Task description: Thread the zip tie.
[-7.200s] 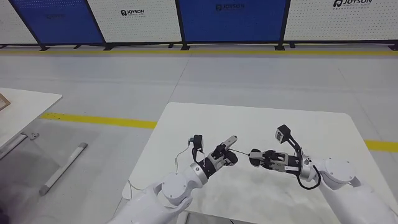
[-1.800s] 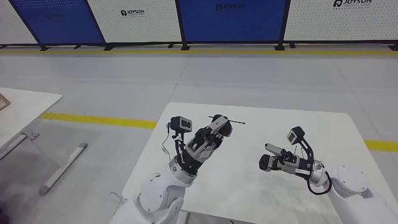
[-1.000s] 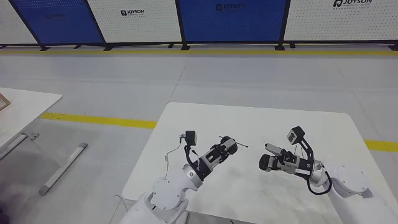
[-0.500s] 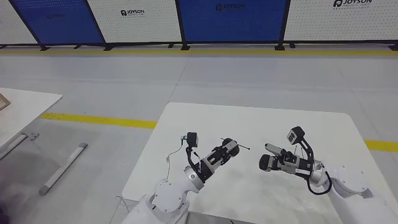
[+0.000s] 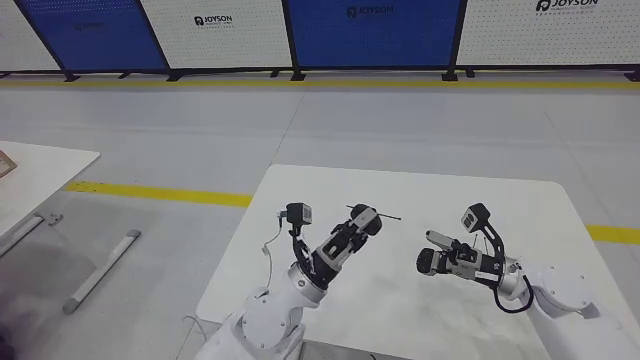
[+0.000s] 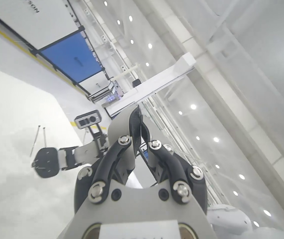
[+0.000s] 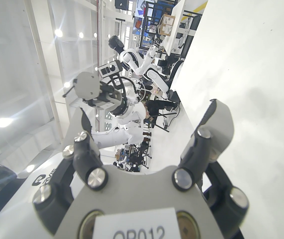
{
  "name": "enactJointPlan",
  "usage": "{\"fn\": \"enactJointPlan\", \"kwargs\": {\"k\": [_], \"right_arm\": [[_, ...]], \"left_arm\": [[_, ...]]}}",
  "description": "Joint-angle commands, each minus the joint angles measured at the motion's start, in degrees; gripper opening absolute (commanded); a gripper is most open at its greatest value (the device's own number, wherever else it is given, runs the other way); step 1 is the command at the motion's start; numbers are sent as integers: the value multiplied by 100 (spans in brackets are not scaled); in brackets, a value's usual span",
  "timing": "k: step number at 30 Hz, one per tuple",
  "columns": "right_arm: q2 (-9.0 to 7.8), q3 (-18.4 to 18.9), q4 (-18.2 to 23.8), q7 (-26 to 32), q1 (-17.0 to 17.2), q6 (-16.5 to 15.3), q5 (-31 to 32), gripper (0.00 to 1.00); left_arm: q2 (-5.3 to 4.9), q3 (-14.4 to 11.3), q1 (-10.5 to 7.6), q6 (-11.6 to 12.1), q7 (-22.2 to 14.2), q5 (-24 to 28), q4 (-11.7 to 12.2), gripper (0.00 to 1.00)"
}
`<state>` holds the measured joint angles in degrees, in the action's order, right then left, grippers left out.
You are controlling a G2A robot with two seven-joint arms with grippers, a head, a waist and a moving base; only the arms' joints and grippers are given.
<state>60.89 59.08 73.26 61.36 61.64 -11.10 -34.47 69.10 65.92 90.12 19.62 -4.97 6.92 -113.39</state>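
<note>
Currently the zip tie (image 5: 385, 216) shows as a thin, dark, straight line just below the centre of the top view. It is pinched crosswise in the left pincer (image 5: 366, 218) and held above the white counter (image 5: 420, 190), with one end jutting toward the right of the frame. In the left wrist view the left pincer (image 6: 137, 123) has its tips pressed together. From the right wrist view a short dark end of the tie (image 7: 67, 93) pokes out beside the far pincer.

The right pincer (image 5: 428, 248) is held well above the counter at the right of the frame, apart from the tie. Its fingers are spread wide with nothing between them (image 7: 148, 110).

I cannot tell which end is the head, and no loop shows, so the threading looks not yet done. To do it well, the left arm should keep the tie steady and level. The right pincer should come in along the tie's line and take the free end close to its tip so it does not flex. Only then should the tip be guided into the head's slot, squarely rather than at an angle.
</note>
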Motion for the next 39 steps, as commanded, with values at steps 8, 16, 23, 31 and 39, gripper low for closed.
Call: {"fn": "enactJointPlan", "kwargs": {"k": [8, 16, 23, 31, 39], "right_arm": [[0, 0, 0, 0, 0, 0, 0, 100], [0, 0, 0, 0, 0, 0, 0, 100], [0, 0, 0, 0, 0, 0, 0, 100], [0, 0, 0, 0, 0, 0, 0, 100], [0, 0, 0, 0, 0, 0, 0, 100]], "left_arm": [[-16, 330, 527, -14, -198, -116, -683, 0], [-1, 80, 246, -223, -583, -659, 40, 0], [17, -232, -64, -788, -815, -1140, 446, 0], [37, -536, -189, -1134, -804, -1569, 836, 0], [47, -635, -195, -1251, -713, -1669, 882, 0]]}}
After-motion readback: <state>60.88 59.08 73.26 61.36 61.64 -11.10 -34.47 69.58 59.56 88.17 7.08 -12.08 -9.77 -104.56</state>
